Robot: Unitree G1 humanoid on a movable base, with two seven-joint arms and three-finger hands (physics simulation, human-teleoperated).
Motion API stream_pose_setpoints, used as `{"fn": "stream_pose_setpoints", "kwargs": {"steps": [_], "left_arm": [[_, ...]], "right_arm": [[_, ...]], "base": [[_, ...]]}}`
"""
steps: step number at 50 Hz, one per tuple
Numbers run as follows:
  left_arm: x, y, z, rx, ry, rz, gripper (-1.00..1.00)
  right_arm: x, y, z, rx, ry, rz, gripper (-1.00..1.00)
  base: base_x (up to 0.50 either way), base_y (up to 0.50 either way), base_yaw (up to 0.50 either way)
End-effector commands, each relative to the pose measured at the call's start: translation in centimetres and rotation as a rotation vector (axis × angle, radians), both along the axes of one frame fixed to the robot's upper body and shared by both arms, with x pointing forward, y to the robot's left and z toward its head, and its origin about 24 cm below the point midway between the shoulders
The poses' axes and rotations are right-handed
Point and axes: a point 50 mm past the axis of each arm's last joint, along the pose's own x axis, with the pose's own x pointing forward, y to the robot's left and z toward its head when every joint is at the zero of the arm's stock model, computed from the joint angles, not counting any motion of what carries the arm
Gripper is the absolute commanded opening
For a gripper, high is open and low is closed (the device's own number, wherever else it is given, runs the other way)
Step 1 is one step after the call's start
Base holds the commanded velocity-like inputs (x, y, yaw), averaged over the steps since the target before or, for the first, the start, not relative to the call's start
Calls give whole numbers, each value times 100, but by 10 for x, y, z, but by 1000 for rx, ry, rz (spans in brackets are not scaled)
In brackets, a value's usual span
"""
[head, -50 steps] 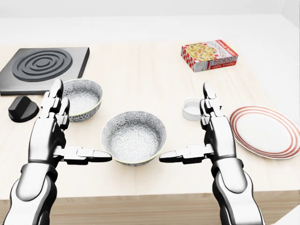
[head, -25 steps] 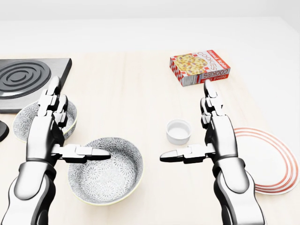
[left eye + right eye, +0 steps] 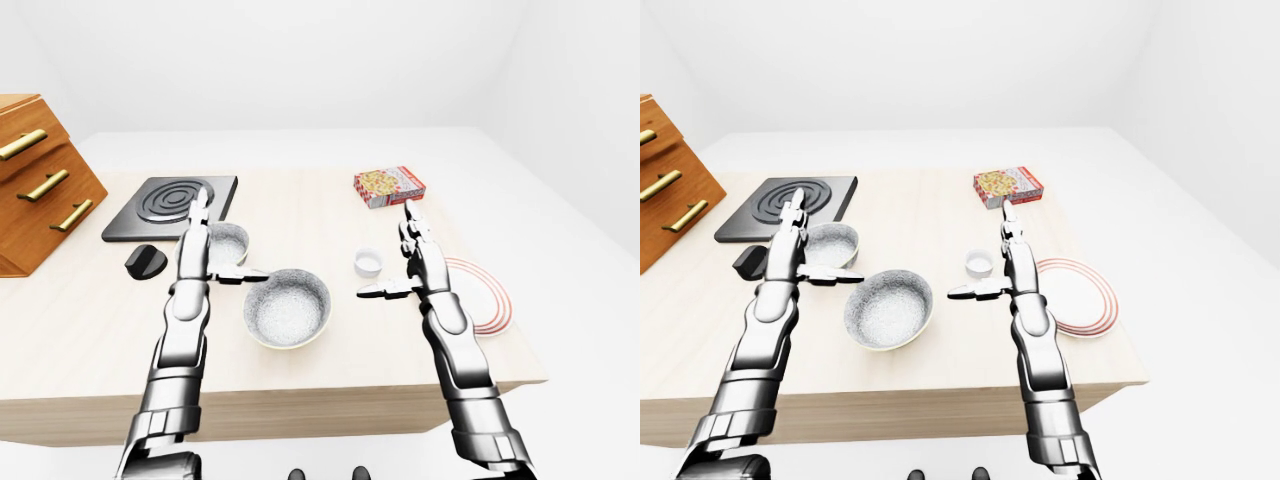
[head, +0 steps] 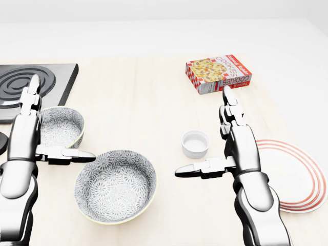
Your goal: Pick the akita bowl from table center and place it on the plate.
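the akita bowl (image 4: 115,192) sits upright on the pale table (image 4: 143,102), between the two hands and slightly nearer than both; it is round, with no long axis. the left hand (image 4: 23,141) is closer, its thumb just by the far left rim, while the right hand (image 4: 241,146) stands apart. both hands have their fingers spread and hold nothing. the plate (image 4: 302,179) lies right of the right hand.

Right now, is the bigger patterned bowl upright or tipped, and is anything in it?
Upright and empty: the bigger bowl sits flat on the table, rim level, its patterned inside fully visible.
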Motion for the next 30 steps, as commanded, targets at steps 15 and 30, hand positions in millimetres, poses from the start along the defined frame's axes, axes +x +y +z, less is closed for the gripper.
{"fn": "stream_pose_setpoints", "kwargs": {"steps": [15,30], "left_arm": [[35,69,-36,623,339,317,100],[47,59,-26,871,313,295,100]], "right_arm": [[4,4,-4,-49,19,6,100],[1,3,-11,-58,46,6,100]], "base": [[0,0,0],[0,0,0]]}}
